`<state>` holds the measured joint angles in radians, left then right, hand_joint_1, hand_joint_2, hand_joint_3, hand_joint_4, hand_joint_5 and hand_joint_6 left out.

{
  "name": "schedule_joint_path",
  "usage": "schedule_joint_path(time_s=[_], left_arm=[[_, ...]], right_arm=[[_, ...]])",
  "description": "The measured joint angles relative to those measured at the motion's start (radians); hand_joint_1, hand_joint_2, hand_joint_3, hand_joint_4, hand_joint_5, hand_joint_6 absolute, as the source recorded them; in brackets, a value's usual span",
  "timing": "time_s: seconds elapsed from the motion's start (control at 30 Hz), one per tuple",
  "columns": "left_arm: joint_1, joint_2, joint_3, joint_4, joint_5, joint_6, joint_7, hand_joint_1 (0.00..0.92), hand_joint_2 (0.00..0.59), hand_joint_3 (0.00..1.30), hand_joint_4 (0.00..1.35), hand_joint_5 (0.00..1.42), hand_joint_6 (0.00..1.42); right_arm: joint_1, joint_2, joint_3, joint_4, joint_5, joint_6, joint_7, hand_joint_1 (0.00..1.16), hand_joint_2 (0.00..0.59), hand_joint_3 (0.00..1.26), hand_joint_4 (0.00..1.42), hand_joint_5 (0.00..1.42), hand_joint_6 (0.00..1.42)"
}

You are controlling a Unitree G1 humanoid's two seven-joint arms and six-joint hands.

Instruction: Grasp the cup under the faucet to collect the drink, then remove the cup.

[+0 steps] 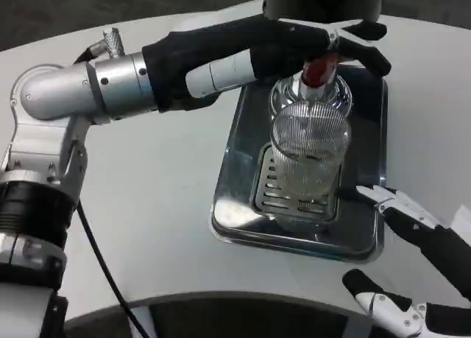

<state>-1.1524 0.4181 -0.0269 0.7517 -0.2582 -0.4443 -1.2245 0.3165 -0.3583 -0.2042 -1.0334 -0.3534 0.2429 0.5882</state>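
Head view, risk check. The cup, clear and ribbed, stands upright at frame centre on the slotted grate of the steel drip tray, directly below the faucet with its red fitting.

Your left hand reaches in from the upper left and lies over the faucet lever at the top of the frame; whether its fingers press or clasp the lever, I cannot tell. Your right hand waits at the lower right, fingers apart and holding nothing, its nearest fingertip well above the level of the cup's base and apart from it.

Risks, as I judge them:
- If the lever opens before the right hand steadies the cup, the stream may nudge a light cup off centre and spill into the tray.
- Closing the right hand low on the cup could tip it (ribbed wall, likely thin).
- Lifting straight up would strike the spout; draw it out toward the bottom of the frame first.
- Level in the cup is hard to read; overfilling is possible.

Count: one cup, one faucet, one tray with one grate, one bench, two hands.
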Motion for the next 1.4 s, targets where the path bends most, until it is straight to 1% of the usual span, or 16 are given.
schedule_joint_path(time_s=[0.13, 0.2, 0.27, 0.4, 0.43, 0.63, 0.73, 0.87, 0.93, 1.03, 1.07, 1.13, 1.17, 1.23, 1.33, 1.4], left_arm=[[0.000, 0.004, -0.013, 0.000, 0.006, -0.024, 0.010, 0.000, 0.015, 0.32, 0.00, 0.05, 0.00], [0.000, 0.007, -0.021, 0.000, 0.007, -0.034, 0.014, 0.000, 0.015, 0.32, 0.00, 0.05, 0.00], [0.000, 0.008, -0.025, 0.000, 0.011, -0.043, 0.019, 0.000, 0.015, 0.32, 0.00, 0.05, 0.00], [0.000, 0.011, -0.031, 0.000, 0.020, -0.062, 0.023, 0.000, 0.015, 0.32, 0.00, 0.05, 0.00], [0.000, 0.011, -0.032, 0.000, 0.021, -0.066, 0.025, 0.000, 0.015, 0.32, 0.00, 0.05, 0.00], [0.001, 0.012, -0.036, 0.000, 0.026, -0.078, 0.029, 0.000, 0.016, 0.32, 0.00, 0.05, 0.00], [0.001, 0.012, -0.037, 0.001, 0.027, -0.083, 0.031, 0.000, 0.016, 0.32, 0.00, 0.05, 0.00], [0.001, 0.012, -0.038, 0.005, 0.027, -0.089, 0.032, 0.000, 0.016, 0.33, 0.00, 0.05, 0.00], [0.001, 0.012, -0.039, 0.007, 0.027, -0.092, 0.033, 0.000, 0.016, 0.33, 0.00, 0.05, 0.00], [0.001, 0.012, -0.040, 0.007, 0.027, -0.093, 0.035, 0.000, 0.016, 0.33, 0.00, 0.05, 0.00], [0.001, 0.012, -0.040, 0.008, 0.027, -0.093, 0.035, 0.000, 0.016, 0.33, 0.00, 0.05, 0.00], [0.001, 0.012, -0.042, 0.008, 0.027, -0.093, 0.036, 0.000, 0.016, 0.33, 0.00, 0.05, 0.00], [0.001, 0.012, -0.043, 0.008, 0.027, -0.093, 0.037, 0.000, 0.016, 0.33, 0.00, 0.05, 0.00], [0.001, 0.012, -0.044, 0.009, 0.027, -0.093, 0.038, 0.000, 0.016, 0.33, 0.00, 0.05, 0.00], [0.001, 0.012, -0.045, 0.012, 0.027, -0.094, 0.041, 0.000, 0.016, 0.33, 0.00, 0.05, 0.00], [0.001, 0.012, -0.046, 0.014, 0.027, -0.093, 0.042, 0.000, 0.016, 0.33, 0.00, 0.05, 0.00]], right_arm=[[-0.011, -0.003, 0.008, 0.000, 0.000, 0.052, -0.006, 0.72, 0.356, 0.11, 0.04, 0.00, 0.00], [-0.021, -0.004, 0.012, 0.001, 0.001, 0.071, -0.016, 0.73, 0.354, 0.11, 0.04, 0.00, 0.00], [-0.033, -0.004, 0.014, 0.006, 0.005, 0.083, -0.028, 0.76, 0.325, 0.10, 0.04, 0.00, 0.00], [-0.042, -0.004, 0.014, 0.018, 0.014, 0.097, -0.053, 0.77, 0.320, 0.10, 0.04, 0.00, 0.00], [-0.042, -0.003, 0.014, 0.024, 0.019, 0.101, -0.060, 0.78, 0.309, 0.09, 0.04, 0.00, 0.00], [-0.046, 0.010, 0.015, 0.057, 0.046, 0.120, -0.107, 0.79, 0.302, 0.09, 0.04, 0.00, 0.00], [-0.054, 0.013, 0.015, 0.062, 0.061, 0.124, -0.124, 0.81, 0.279, 0.09, 0.04, 0.00, 0.01], [-0.058, 0.039, 0.016, 0.093, 0.078, 0.125, -0.159, 0.82, 0.268, 0.08, 0.04, 0.01, 0.03], [-0.059, 0.044, 0.020, 0.109, 0.083, 0.125, -0.179, 0.83, 0.252, 0.08, 0.06, 0.04, 0.06], [-0.067, 0.062, 0.029, 0.138, 0.087, 0.114, -0.215, 0.84, 0.238, 0.08, 0.07, 0.06, 0.08], [-0.070, 0.075, 0.034, 0.151, 0.090, 0.101, -0.234, 0.85, 0.232, 0.08, 0.07, 0.07, 0.08], [-0.076, 0.101, 0.046, 0.182, 0.101, 0.067, -0.274, 0.85, 0.222, 0.09, 0.09, 0.08, 0.11], [-0.078, 0.125, 0.054, 0.207, 0.107, 0.037, -0.304, 0.86, 0.215, 0.09, 0.09, 0.09, 0.11], [-0.079, 0.155, 0.062, 0.241, 0.118, 0.000, -0.343, 0.87, 0.192, 0.10, 0.10, 0.11, 0.15], [-0.080, 0.189, 0.073, 0.296, 0.128, -0.055, -0.393, 0.89, 0.187, 0.10, 0.11, 0.12, 0.16], [-0.088, 0.204, 0.086, 0.333, 0.141, -0.089, -0.420, 0.89, 0.187, 0.10, 0.11, 0.12, 0.17]])
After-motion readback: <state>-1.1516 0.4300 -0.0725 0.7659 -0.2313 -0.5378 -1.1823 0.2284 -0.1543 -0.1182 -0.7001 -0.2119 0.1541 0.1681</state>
